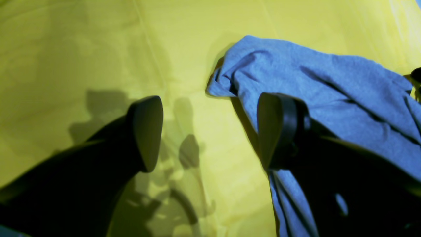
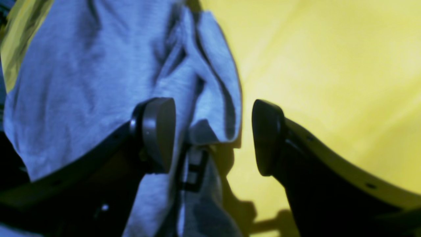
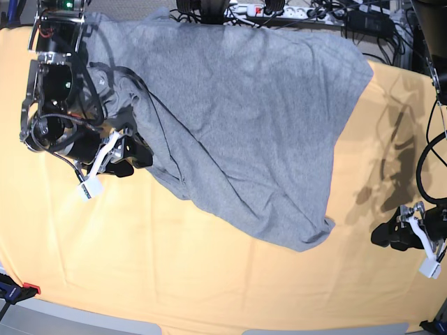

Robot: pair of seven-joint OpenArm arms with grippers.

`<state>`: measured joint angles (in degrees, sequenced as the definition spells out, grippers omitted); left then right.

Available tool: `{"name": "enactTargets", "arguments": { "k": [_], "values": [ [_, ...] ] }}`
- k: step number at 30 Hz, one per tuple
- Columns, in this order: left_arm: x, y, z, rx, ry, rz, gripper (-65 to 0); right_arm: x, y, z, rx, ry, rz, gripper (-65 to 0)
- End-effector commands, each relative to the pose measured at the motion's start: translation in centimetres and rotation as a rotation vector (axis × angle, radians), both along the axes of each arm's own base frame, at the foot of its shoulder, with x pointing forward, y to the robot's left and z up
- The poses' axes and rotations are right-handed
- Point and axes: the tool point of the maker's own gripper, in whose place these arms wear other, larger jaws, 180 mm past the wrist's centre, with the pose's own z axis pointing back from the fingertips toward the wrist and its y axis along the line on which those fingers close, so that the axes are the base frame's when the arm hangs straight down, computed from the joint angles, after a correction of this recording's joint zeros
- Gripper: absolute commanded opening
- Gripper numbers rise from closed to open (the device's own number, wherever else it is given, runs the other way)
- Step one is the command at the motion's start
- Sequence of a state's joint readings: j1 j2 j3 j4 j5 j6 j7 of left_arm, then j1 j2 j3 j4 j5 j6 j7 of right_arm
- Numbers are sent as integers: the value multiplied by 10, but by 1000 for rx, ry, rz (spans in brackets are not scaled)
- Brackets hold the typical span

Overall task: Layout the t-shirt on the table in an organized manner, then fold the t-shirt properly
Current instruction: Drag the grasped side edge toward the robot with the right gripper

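Observation:
The grey t-shirt lies spread but creased across the back and middle of the orange-yellow table. No lettering shows. My right gripper is open at the shirt's left edge. In the right wrist view a bunched fold of the shirt reaches in between the fingertips of the gripper. My left gripper is open and empty, well above the table to the right of the shirt's near corner. In the left wrist view that gripper faces bare cloth, with the shirt past its right finger.
A power strip and tangled cables run along the table's back edge. More cables hang at the right edge. A small red clamp sits at the front left corner. The table's front edge is near the bottom of the base view.

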<state>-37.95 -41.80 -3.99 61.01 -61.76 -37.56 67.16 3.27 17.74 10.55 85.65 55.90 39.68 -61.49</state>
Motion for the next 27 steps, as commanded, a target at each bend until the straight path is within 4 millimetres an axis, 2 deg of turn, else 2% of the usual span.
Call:
{"name": "enactTargets", "arguments": {
  "k": [1, 6, 11, 13, 15, 18, 19, 21, 27],
  "values": [
    [7, 4, 28, -18, -74, 4, -199, 10, -1, 9, 25, -30, -9, -276],
    [7, 4, 28, -18, -75, 4, -199, 9, 1, -14, 66, 55, -32, -276],
    [7, 3, 28, -18, -75, 4, -199, 8, 9, -18, 91, 68, -33, -282],
    [7, 3, 28, -18, -75, 4, -199, 7, 17, -18, 110, 71, -28, -336],
    [7, 3, 28, -19, -76, 4, -199, 4, 27, -21, 124, 84, -17, -417],
    [8, 3, 28, -20, -78, 4, -199, 6, 35, -21, 115, 83, -1, -603],
    [8, 3, 29, -22, -82, 5, -199, 10, 33, -19, 99, 74, 1, -650],
    [8, 3, 30, -22, -86, 4, -199, 24, 29, -7, 74, 34, 2, -650],
    [8, 2, 30, -17, -90, -6, -199, 63, 25, 50, 41, -133, 16, -650]
  ]
}}
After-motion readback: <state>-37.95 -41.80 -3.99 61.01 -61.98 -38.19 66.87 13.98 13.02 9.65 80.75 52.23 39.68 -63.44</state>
